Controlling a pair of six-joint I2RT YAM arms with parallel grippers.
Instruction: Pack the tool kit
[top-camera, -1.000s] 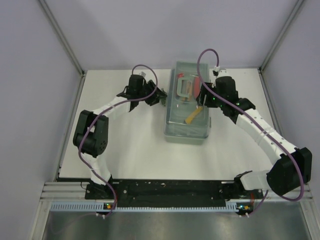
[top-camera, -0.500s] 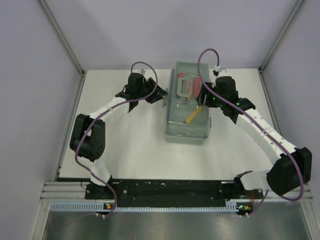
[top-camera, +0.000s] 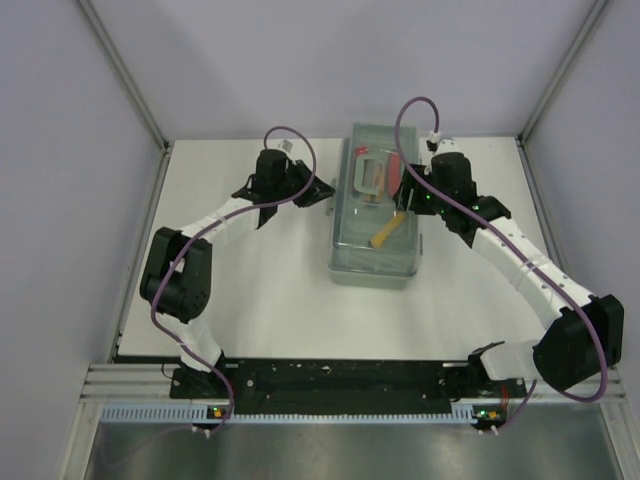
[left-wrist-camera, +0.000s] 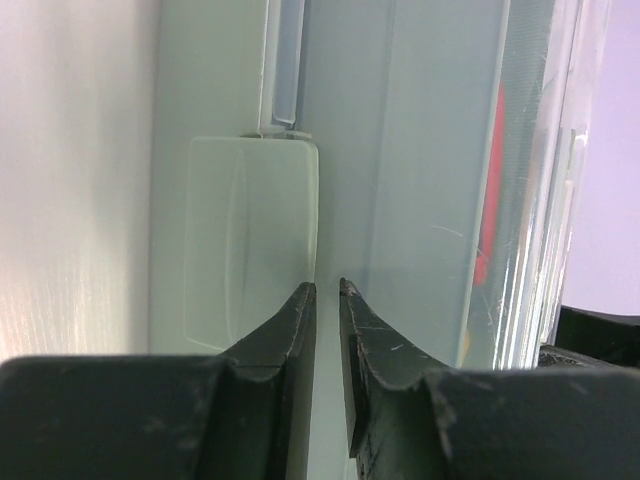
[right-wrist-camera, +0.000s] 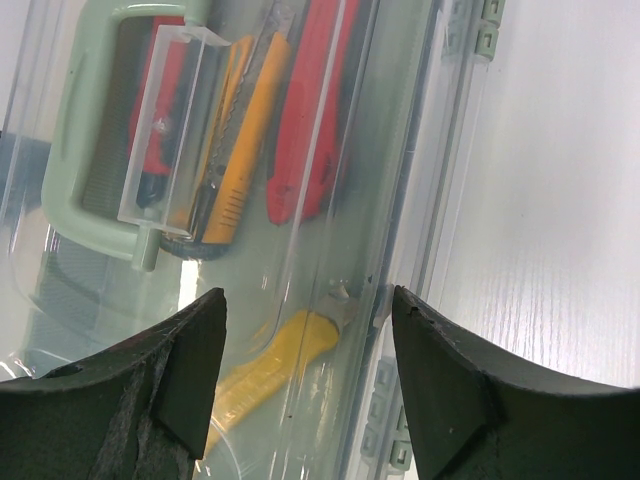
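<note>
Toolbox (left-wrist-camera: 400, 150) just ahead of left gripper (left-wrist-camera: 326, 288)

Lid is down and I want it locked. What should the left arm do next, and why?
Probably ease the left gripper forward to press the latch against the toolbox side. Its fingers are nearly shut, tips just short of that translucent tab. The lid is down, and the right gripper hovers open over its edge.

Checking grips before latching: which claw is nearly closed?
The left claw, by the translucent latch of the toolbox: only a slit shows between its fingers. The right claw stands wide open above the lid.
</note>
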